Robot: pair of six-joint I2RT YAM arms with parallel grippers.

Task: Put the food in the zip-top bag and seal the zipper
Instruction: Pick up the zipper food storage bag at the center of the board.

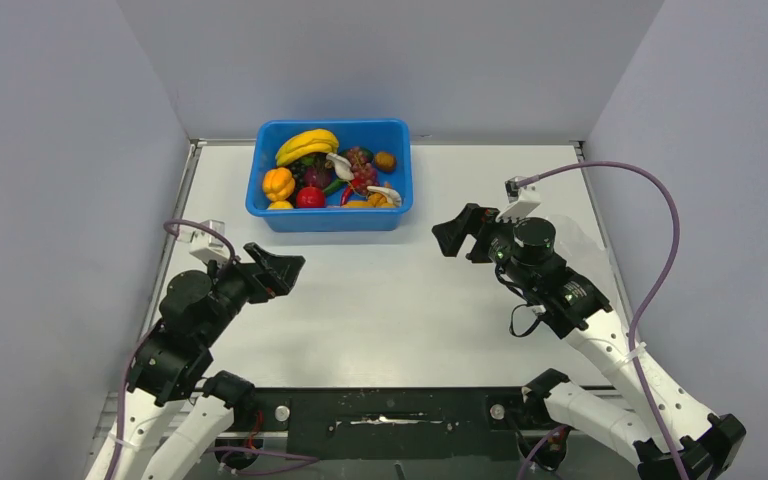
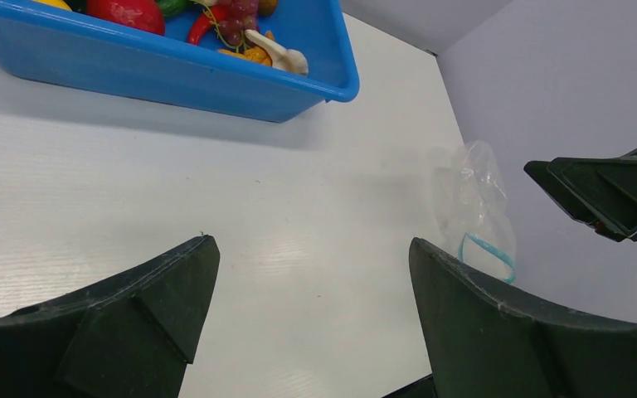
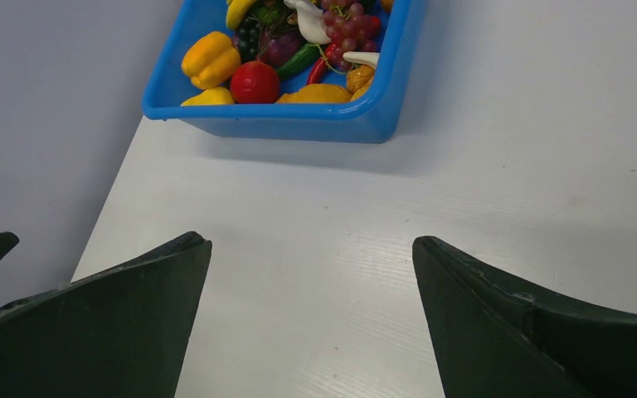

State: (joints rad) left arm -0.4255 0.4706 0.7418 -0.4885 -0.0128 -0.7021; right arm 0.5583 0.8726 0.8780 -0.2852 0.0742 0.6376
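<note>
The food lies in a blue tub at the back of the table: a yellow banana bunch, reddish-purple grapes, a yellow pepper, a red tomato and other pieces. The clear zip-top bag lies crumpled at the table's right side near the wall. Its teal zipper curves round an open mouth. My left gripper is open and empty over the bare table. My right gripper is open and empty, hovering right of the tub.
Grey walls close in the table on the left, back and right. The tub's front wall shows in both wrist views. The right gripper's fingers show in the left wrist view to the right of the bag.
</note>
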